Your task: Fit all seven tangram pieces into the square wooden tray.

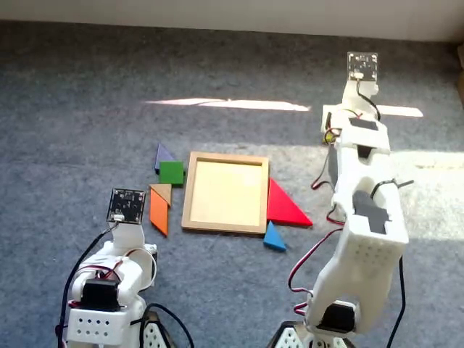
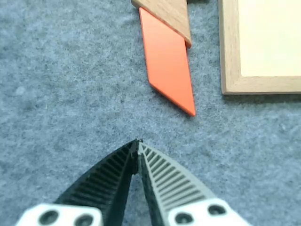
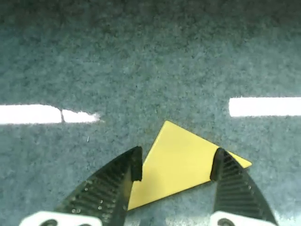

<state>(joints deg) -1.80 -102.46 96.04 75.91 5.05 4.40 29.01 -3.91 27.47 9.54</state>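
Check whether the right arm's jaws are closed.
No, the right arm's jaws stand apart, with the yellow triangle lying between them on the carpet.

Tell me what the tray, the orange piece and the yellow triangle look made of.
Tray: light, unpainted wood with a matt finish; grain lines run along its rim. Orange piece: smooth, even colour with a slight sheen; probably painted wood or plastic, as no grain shows to settle it. Yellow triangle: flat, even colour and crisp edges; likewise painted wood or plastic.

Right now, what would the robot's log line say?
tray: no pieces inside | left gripper: shut, near orange piece | right gripper: open over yellow triangle
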